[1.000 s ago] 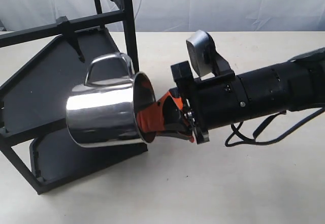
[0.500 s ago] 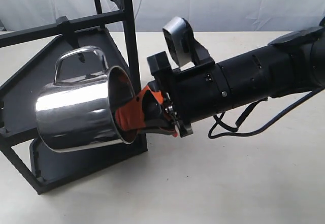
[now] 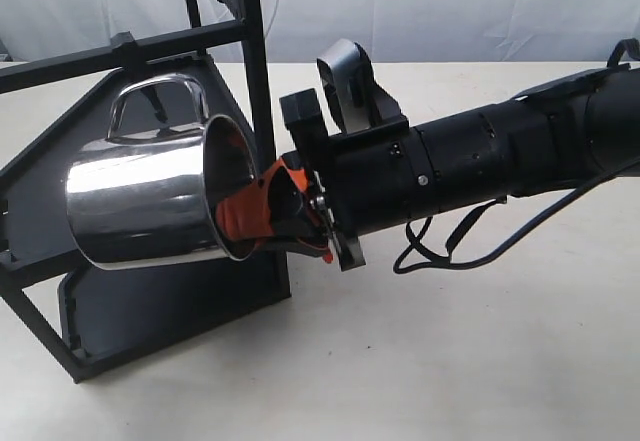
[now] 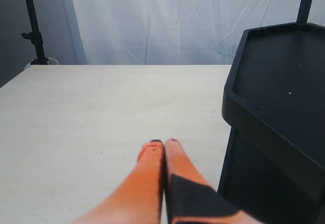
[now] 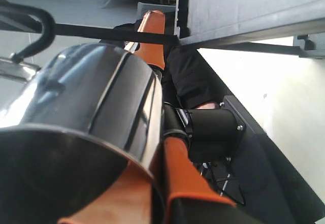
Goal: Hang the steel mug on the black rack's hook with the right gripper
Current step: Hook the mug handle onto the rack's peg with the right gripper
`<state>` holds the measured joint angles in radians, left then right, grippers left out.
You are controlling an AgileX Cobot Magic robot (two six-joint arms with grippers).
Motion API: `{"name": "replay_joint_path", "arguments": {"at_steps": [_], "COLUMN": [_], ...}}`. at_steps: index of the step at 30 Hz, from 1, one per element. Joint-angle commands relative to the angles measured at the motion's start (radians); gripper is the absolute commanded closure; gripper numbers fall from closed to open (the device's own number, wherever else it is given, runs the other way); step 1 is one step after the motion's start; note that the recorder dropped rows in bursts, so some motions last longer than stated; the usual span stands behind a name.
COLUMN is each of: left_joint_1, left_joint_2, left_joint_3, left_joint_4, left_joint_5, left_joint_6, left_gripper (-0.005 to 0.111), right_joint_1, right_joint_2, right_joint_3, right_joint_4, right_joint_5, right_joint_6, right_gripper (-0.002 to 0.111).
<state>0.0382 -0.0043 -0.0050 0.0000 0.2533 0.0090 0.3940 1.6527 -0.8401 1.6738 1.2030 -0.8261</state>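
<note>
The steel mug [image 3: 140, 206] lies on its side in the air, with its looped handle [image 3: 150, 86] on top. My right gripper [image 3: 258, 216] is shut on the mug's rim, one orange finger inside and one outside. The black rack [image 3: 255, 61] stands behind and to the left. Its hook [image 3: 157, 109] shows through the handle loop, just under the loop's top; whether they touch I cannot tell. In the right wrist view the mug [image 5: 91, 102] fills the left and lower left of the frame, with the curved hook [image 5: 35, 28] beyond it. My left gripper [image 4: 163, 144] is shut on nothing, beside the rack's shelf [image 4: 274, 82].
The rack's lower shelf [image 3: 150, 301] lies under the mug, and an upright post stands close to the mug's mouth. Pale table [image 3: 450, 361] stretches to the right and front. A black cable [image 3: 450, 251] hangs under the right arm. Another orange-fingered arm [image 5: 203, 127] sits beyond the mug.
The right arm has carried the mug left towards the rack and then slightly up. The handle now frames the hook. The grip on the rim is unchanged.
</note>
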Motion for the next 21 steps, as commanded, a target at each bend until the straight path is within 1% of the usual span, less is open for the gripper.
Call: {"name": "replay_joint_path", "arguments": {"at_steps": [1,16,21], "left_joint_1": [-0.001,-0.001,-0.001], "left_joint_2": [0.004,0.004,0.004], "left_joint_3": [0.005,0.005,0.005], "left_joint_4": [-0.007,-0.007,-0.007], "left_joint_5": [-0.014,-0.014,-0.014], "left_joint_6": [-0.002,-0.002,-0.002], "left_gripper": [0.107,0.107,0.107], "right_joint_1": [0.001,0.001,0.001], "right_joint_2": [-0.002,-0.002,0.042], "right_joint_3": [-0.006,-0.004,-0.004], "right_joint_4": [0.036,0.029,0.023], "right_joint_5": [0.018,0.011,0.018], "right_joint_6": [-0.008,0.021,0.023], "right_gripper": [0.109,0.109,0.109]}}
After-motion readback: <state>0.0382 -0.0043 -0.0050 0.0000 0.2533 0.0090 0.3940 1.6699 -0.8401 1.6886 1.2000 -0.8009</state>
